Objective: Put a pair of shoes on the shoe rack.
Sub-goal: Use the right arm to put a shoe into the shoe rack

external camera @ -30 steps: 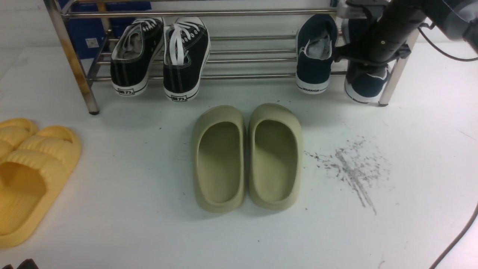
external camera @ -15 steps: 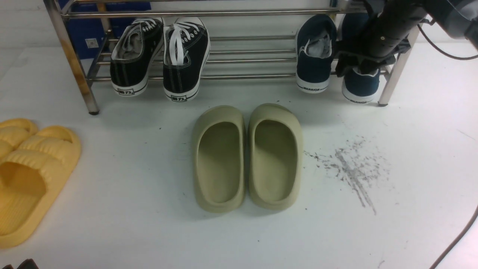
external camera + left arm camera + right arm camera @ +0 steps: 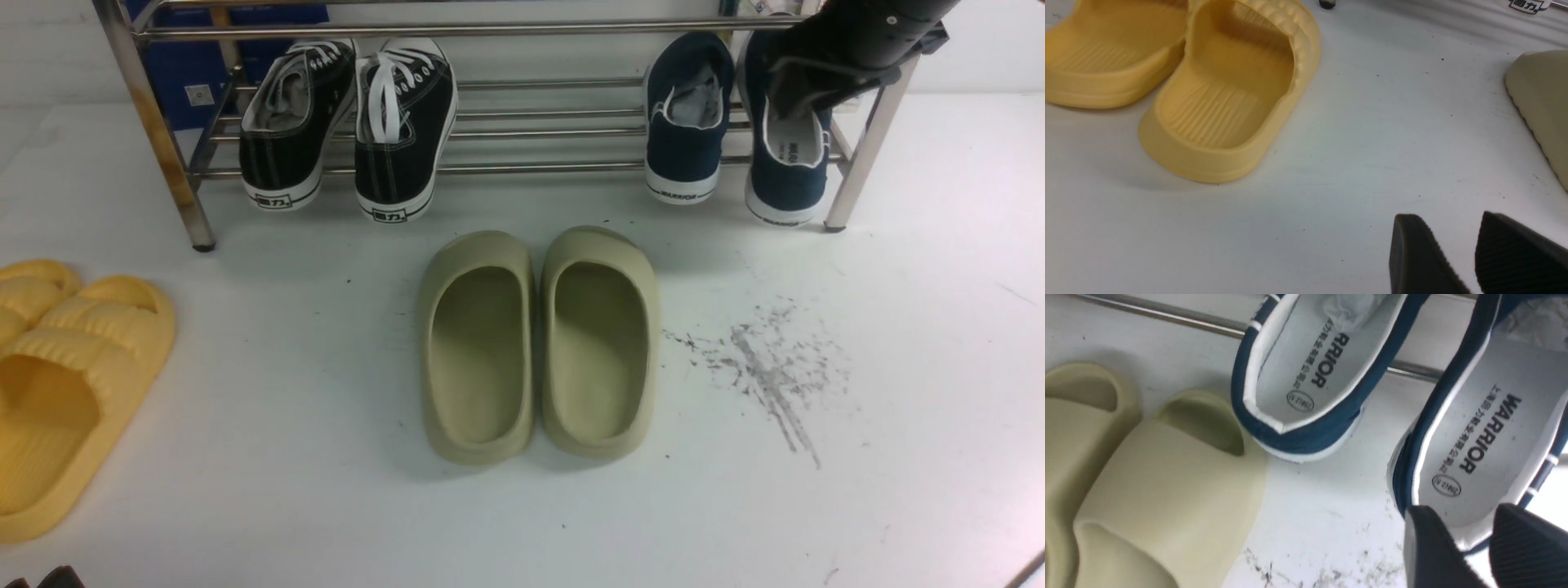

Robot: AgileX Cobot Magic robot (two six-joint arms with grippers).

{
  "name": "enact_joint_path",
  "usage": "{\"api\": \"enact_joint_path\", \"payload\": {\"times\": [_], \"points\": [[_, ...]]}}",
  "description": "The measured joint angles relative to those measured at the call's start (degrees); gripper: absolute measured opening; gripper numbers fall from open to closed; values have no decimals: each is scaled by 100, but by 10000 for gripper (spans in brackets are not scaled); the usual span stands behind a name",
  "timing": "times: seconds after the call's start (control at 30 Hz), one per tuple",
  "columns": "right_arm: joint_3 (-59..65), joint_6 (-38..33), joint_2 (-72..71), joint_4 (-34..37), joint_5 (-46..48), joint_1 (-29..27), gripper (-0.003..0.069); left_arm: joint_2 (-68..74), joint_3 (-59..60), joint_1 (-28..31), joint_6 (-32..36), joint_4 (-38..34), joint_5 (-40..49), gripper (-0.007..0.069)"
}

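Shoe rack [image 3: 457, 30] holds 2 navy shoes [image 3: 684, 147] — left tool [image 3: 1447, 228] and right tool [image 3: 1461, 516] both parted, empty.

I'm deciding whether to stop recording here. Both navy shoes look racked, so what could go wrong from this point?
1. The right gripper hangs open just above the heel of the right navy shoe. When it pulls away, a finger might snag the collar and drag the shoe off.
2. That shoe and the left navy shoe both lie tilted on the shoe rack, with their heels past its front bar, so a light nudge could slide either one off.
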Motion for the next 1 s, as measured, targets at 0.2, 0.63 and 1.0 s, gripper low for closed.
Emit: {"api": "enact_joint_path", "payload": {"times": [0.2,0.63,1.0], "points": [[1517,-247,-784,85,-21,0,45,0,0,0,0,0,0,238],[3699,-374,-850,509,-2561,0,-3,0,0,0,0,0,0,238],[3465,434,-739,449,-3040,-324,1,0,0,0,0,0,0,238]]}}
